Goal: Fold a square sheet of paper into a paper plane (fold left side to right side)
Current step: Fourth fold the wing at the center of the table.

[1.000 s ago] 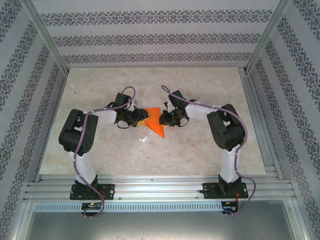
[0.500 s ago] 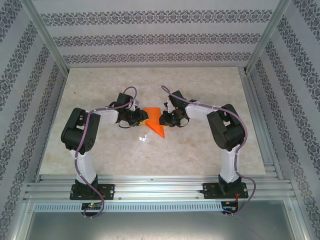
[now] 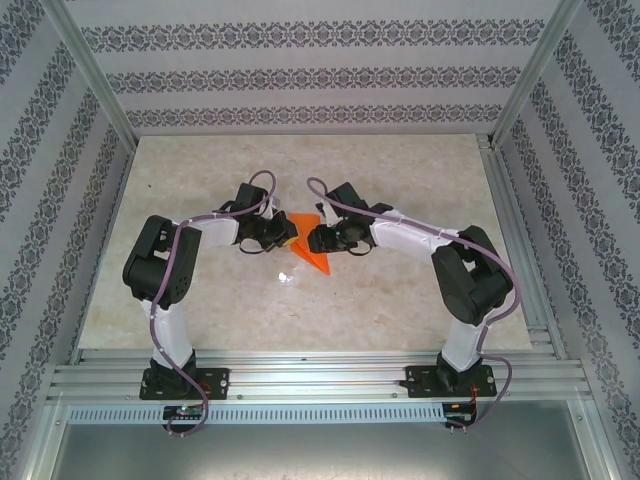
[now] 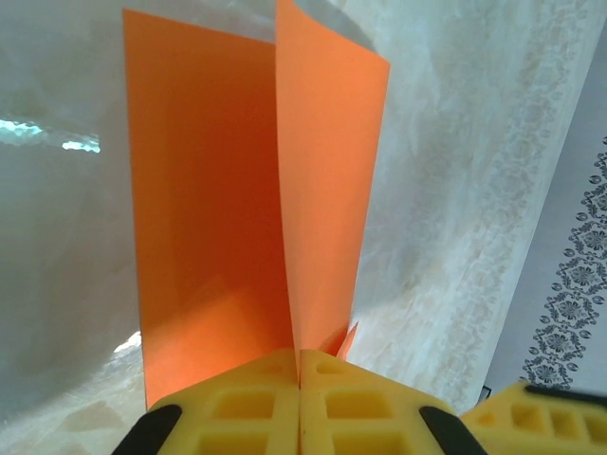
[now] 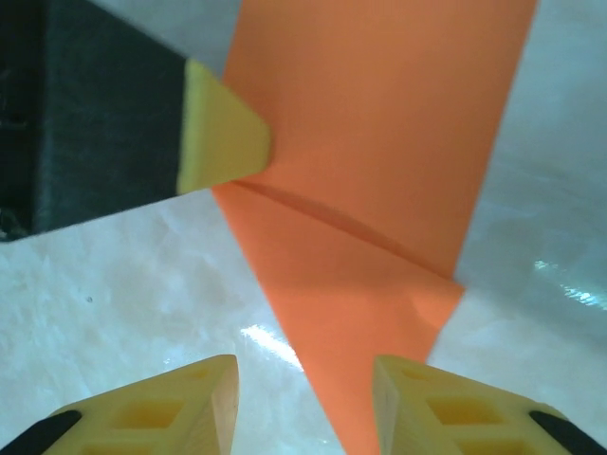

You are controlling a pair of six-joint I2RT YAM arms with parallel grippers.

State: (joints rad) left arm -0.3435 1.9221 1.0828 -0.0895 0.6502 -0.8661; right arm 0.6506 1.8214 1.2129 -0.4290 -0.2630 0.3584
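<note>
The orange sheet of paper [image 3: 317, 260] lies mid-table, folded into a pointed shape whose tip faces the near edge. My left gripper [image 3: 284, 238] is at its left side. In the left wrist view it [image 4: 299, 365] is shut on the paper's edge, and a flap [image 4: 327, 190] rises upright from the flat layer [image 4: 209, 209]. My right gripper [image 3: 312, 240] hovers over the paper from the right. In the right wrist view it [image 5: 303, 398] is open, with the paper's point [image 5: 360, 313] below and between its fingers. The left gripper's yellow fingertip [image 5: 223, 142] touches the paper there.
The marble tabletop [image 3: 400, 300] has free room on all sides of the paper. Aluminium rails [image 3: 515, 240] and patterned walls close it in on the left, right and back. A bright glare spot [image 3: 285, 278] sits just near of the paper.
My left gripper has shut on the paper's left edge. My right gripper has reached further left over the paper and opened.
</note>
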